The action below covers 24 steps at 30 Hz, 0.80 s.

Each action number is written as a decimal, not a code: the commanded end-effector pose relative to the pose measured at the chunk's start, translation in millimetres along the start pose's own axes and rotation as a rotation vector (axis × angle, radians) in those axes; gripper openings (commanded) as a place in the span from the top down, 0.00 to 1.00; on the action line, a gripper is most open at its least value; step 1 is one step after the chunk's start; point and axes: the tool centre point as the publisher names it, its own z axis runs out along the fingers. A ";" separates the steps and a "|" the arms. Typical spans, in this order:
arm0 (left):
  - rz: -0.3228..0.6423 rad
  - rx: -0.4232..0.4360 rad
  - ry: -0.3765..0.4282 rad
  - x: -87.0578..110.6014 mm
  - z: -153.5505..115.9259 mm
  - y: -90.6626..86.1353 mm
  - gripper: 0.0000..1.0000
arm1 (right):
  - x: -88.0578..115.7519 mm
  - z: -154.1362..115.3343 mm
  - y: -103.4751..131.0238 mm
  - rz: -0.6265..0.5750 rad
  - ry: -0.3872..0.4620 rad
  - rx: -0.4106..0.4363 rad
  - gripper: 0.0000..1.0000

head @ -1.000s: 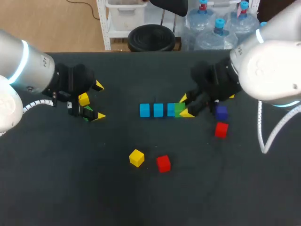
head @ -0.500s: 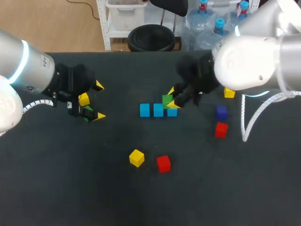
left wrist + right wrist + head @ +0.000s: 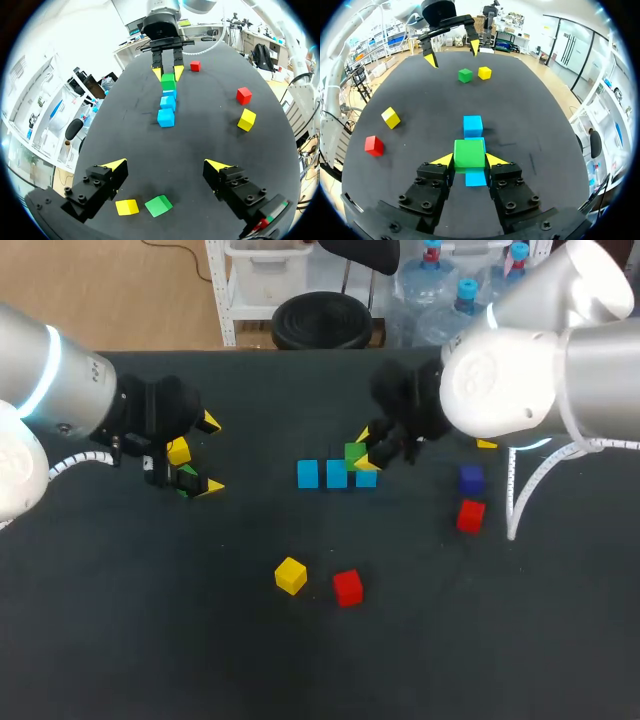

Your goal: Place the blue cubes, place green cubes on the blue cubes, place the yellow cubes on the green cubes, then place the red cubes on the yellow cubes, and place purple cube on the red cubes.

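The right gripper (image 3: 469, 160) is clamped on a green cube (image 3: 469, 152) and holds it over the row of blue cubes (image 3: 308, 475), above the row's right-hand end. Whether the cube rests on them or sits just clear is hard to tell. Well left of the row, the left gripper (image 3: 165, 165) hangs with its fingers spread wide, and a second green cube (image 3: 159, 205) and a yellow cube (image 3: 127, 206) lie beneath it.
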 end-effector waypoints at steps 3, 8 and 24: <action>0.005 0.000 -0.010 2.4 -0.6 -0.1 0.00 | 2.0 4.2 -3.6 0.005 -0.001 -0.001 1.00; 0.005 0.000 -0.010 2.4 -0.6 -0.1 0.00 | 1.7 7.9 -3.2 0.009 -0.001 -0.005 1.00; 0.005 0.000 -0.010 2.4 -0.6 -0.1 0.00 | 2.3 14.5 -9.2 0.026 -0.003 -0.004 1.00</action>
